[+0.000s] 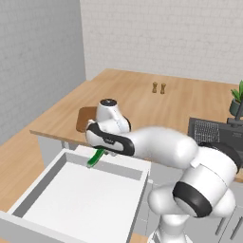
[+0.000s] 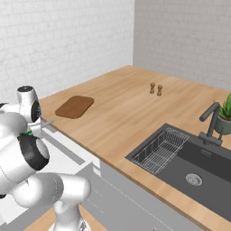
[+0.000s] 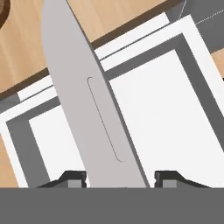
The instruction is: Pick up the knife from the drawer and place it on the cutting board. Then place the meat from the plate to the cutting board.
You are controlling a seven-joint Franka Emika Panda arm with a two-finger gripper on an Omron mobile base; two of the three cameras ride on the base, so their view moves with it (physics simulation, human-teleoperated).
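A: Where is the knife (image 1: 95, 158)?
B: Pinched in the gripper (image 3: 119, 178), above the drawer (image 1: 71, 199), at the board's (image 1: 85, 118) six o'clock.
A: All of it?
B: No, the arm hides part.

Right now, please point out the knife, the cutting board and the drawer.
knife (image 3: 94, 109): hand view, middle of the silver-grey blade.
cutting board (image 2: 75, 106): right base view, centre of the dark-brown top face.
drawer (image 1: 85, 199): left base view, bare white floor inside.
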